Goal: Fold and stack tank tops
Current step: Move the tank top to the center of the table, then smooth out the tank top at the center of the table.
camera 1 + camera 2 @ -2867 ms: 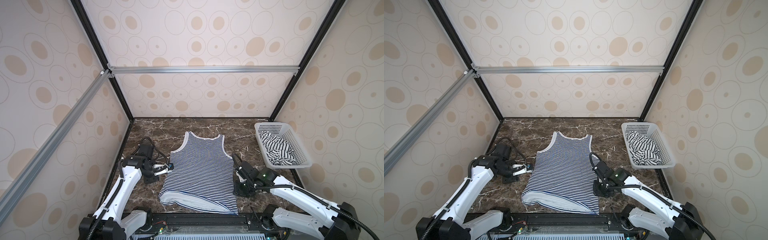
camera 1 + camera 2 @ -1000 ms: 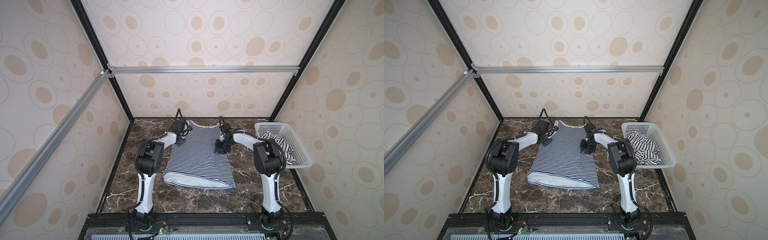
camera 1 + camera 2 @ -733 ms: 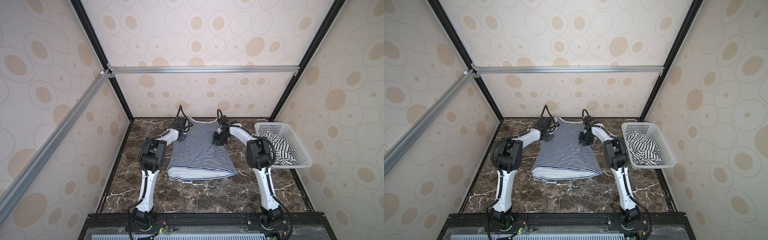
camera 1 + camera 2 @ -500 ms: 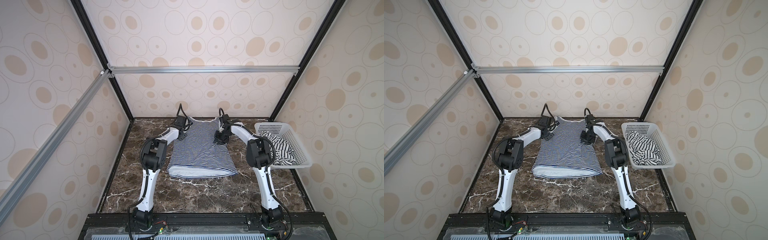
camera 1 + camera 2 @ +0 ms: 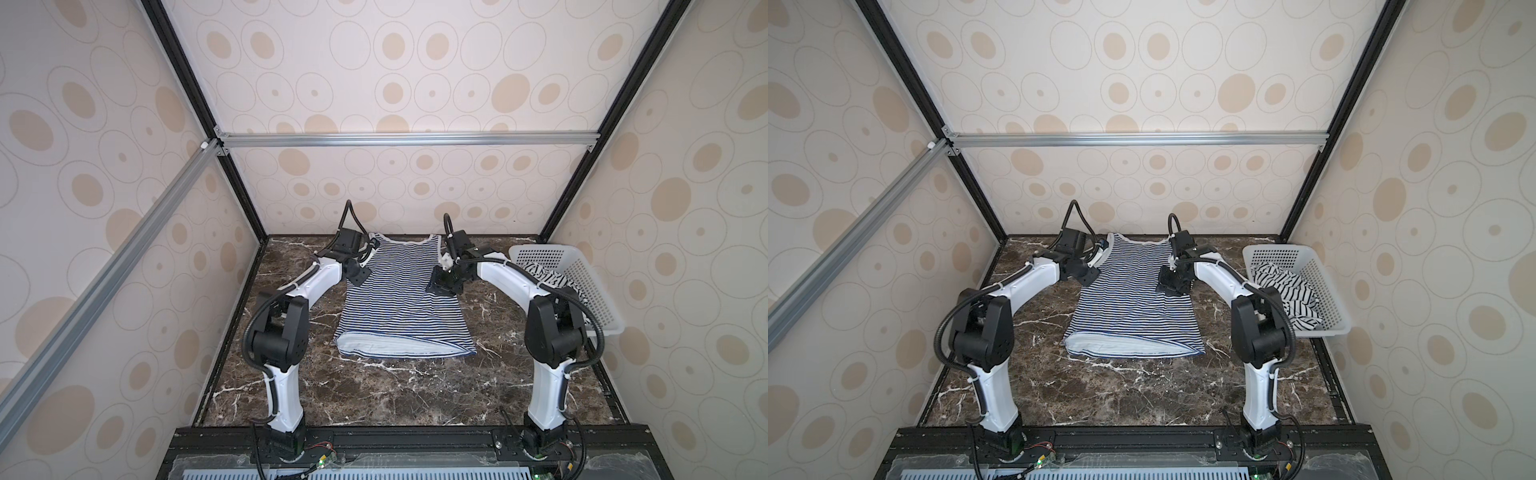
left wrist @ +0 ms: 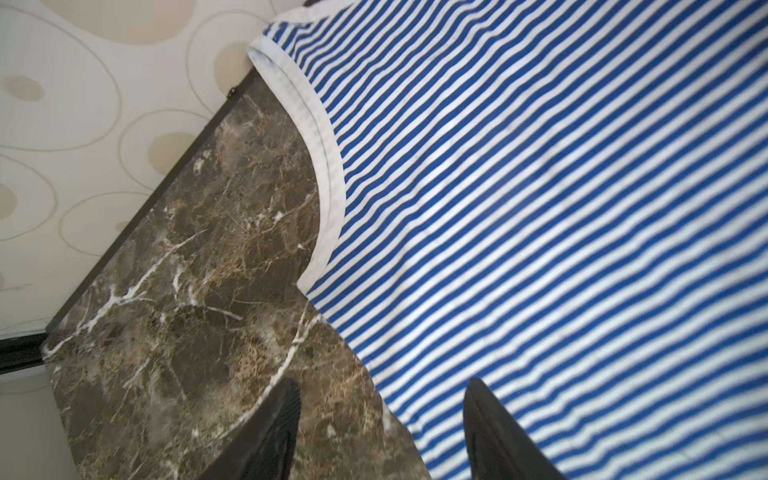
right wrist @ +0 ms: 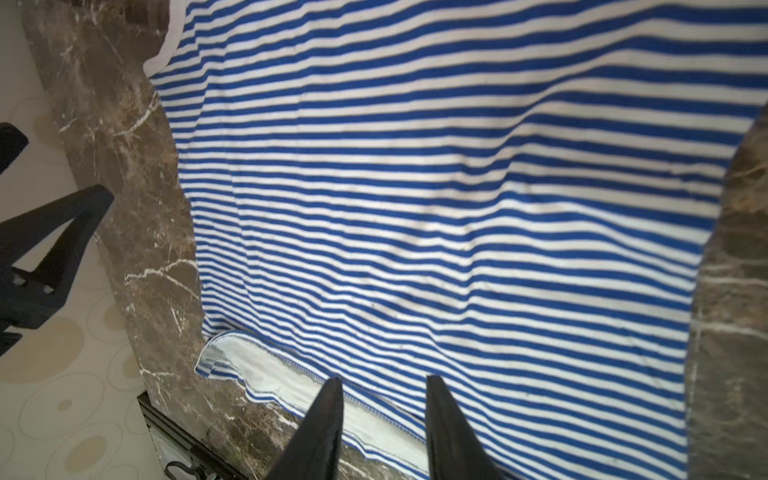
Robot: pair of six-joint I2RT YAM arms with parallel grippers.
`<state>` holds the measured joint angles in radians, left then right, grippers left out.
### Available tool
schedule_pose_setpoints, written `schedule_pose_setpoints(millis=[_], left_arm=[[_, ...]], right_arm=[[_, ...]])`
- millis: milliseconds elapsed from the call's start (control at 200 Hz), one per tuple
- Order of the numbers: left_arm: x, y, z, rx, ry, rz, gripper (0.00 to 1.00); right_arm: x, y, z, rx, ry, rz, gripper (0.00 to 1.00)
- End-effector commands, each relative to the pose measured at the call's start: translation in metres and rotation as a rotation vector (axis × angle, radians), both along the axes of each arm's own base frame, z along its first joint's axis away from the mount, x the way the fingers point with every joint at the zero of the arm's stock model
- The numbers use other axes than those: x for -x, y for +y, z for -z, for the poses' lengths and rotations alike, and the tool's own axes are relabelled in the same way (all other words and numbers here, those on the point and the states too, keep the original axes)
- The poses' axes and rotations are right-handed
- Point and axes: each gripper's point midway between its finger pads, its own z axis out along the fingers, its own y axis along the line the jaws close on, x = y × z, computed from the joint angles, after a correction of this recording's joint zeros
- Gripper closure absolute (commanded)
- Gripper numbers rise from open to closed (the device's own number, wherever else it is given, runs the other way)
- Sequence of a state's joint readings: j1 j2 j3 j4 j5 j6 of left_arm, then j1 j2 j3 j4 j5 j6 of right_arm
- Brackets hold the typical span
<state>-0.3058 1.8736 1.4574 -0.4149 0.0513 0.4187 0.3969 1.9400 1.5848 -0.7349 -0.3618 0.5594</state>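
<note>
Left gripper (image 6: 380,386) and right gripper (image 7: 384,380) hang released over the navy-striped tank top (image 5: 399,299), lying flat and unfolded on the table (image 5: 374,395); the wide-striped tank top (image 5: 1283,291) sits crumpled in the basket (image 5: 1279,248). Nothing is stacked.

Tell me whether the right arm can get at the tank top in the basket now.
Probably yes: the basket stands beside that arm, nothing covers the tank top, and the right gripper is open, empty.

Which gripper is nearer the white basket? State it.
Right. The right gripper hovers over the striped tank top's edge facing the basket; the left gripper is at its opposite edge.
</note>
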Motion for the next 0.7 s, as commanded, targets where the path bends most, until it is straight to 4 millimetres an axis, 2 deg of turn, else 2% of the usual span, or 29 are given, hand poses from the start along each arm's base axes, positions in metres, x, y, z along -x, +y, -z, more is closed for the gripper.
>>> schedule_pose_setpoints(millis=[0, 145, 325, 485, 690], left_arm=[[0.04, -0.003, 0.017, 0.022, 0.066, 0.05, 0.37], [0.081, 0.011, 0.028, 0.002, 0.065, 0.072, 0.36], [0.117, 0.026, 0.036, -0.026, 0.035, 0.085, 0.35], [0.135, 0.028, 0.042, -0.007, 0.044, 0.096, 0.34], [0.143, 0.039, 0.057, -0.055, 0.06, 0.073, 0.34]], right_arm=[[0.022, -0.014, 0.014, 0.048, 0.02, 0.008, 0.64], [0.053, -0.029, 0.021, 0.095, 0.028, 0.005, 0.64], [0.086, -0.051, 0.036, 0.159, 0.057, 0.014, 0.64], [0.105, -0.058, 0.045, 0.16, 0.08, 0.022, 0.64], [0.12, -0.065, 0.056, 0.175, 0.108, 0.03, 0.64]])
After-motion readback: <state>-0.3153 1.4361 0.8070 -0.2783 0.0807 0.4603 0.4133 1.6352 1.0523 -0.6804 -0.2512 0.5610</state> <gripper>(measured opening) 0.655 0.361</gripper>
